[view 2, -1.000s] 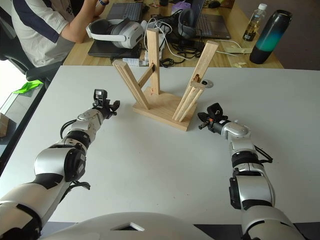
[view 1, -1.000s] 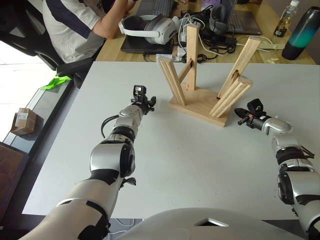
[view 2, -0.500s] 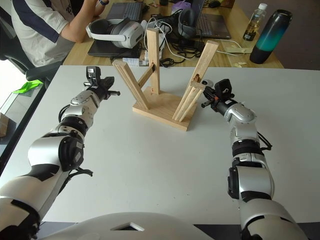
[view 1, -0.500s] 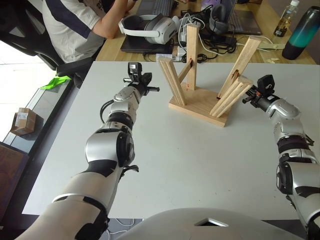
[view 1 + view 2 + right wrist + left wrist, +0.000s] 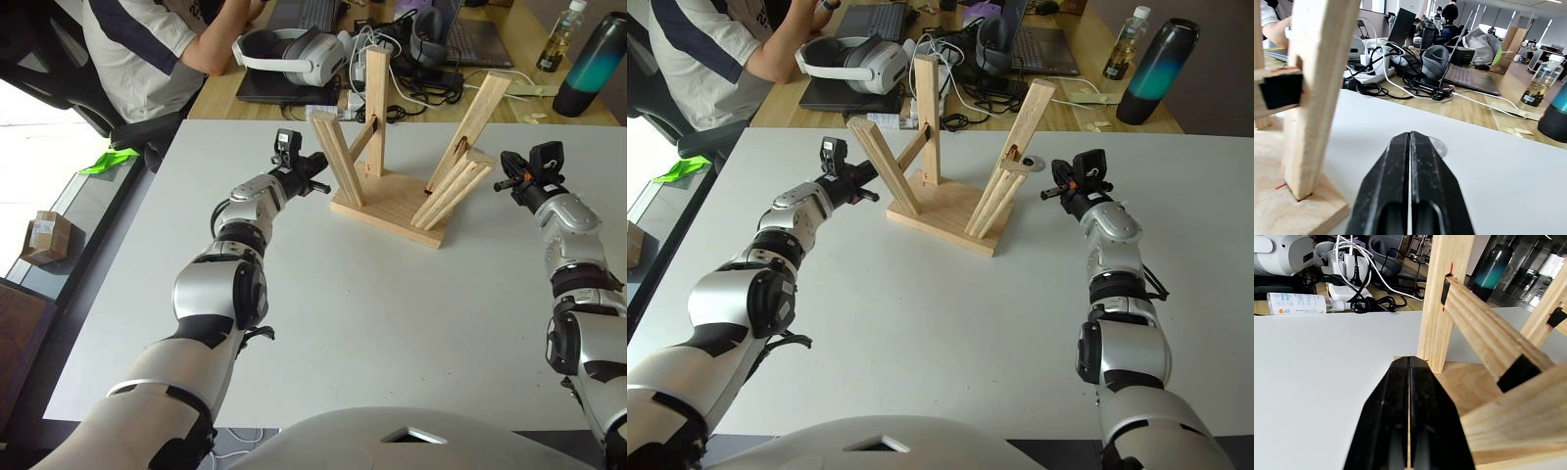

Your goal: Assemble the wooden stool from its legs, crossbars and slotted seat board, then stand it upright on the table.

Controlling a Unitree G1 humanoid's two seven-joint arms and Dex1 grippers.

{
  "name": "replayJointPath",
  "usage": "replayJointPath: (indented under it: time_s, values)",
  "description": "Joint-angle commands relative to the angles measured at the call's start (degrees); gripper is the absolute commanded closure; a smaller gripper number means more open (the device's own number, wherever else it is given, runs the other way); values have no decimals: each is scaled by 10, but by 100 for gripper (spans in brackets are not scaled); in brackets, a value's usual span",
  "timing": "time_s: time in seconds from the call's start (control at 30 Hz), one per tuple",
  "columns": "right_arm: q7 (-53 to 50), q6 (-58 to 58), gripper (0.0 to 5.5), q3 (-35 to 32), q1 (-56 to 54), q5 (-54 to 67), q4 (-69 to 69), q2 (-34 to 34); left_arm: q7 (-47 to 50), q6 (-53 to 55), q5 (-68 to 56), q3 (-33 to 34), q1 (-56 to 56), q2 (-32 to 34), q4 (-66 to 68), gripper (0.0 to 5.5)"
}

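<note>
Found wooden stool (image 5: 338, 157) upside down, upper centre of frame: seat board (image 5: 392, 213) flat on counter (image 5: 343, 323), legs (image 5: 478, 117) pointing up. Logged left tool (image 5: 315, 185) pressed together, just beside left-hand leg (contact unclear). Logged right tool (image 5: 506, 183) pressed together, right of stool, apart from it.

silver arm shells (image 5: 217, 292), black joints (image 5: 203, 342), black left tool (image 5: 1409, 364) and right tool (image 5: 1410, 140).
</note>
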Motion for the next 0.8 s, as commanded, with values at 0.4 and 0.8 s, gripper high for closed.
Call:
replayJointPath:
  time_s: [0.4,0.8]
  values:
    - [-34,-29,550,-10,-14,-5,34,-21,-191,49,-6,-42,14,2,-36,547]
    - [62,29,550,42,42,-38,39,-34,-92,73,6,-55,94,44,-164,547]
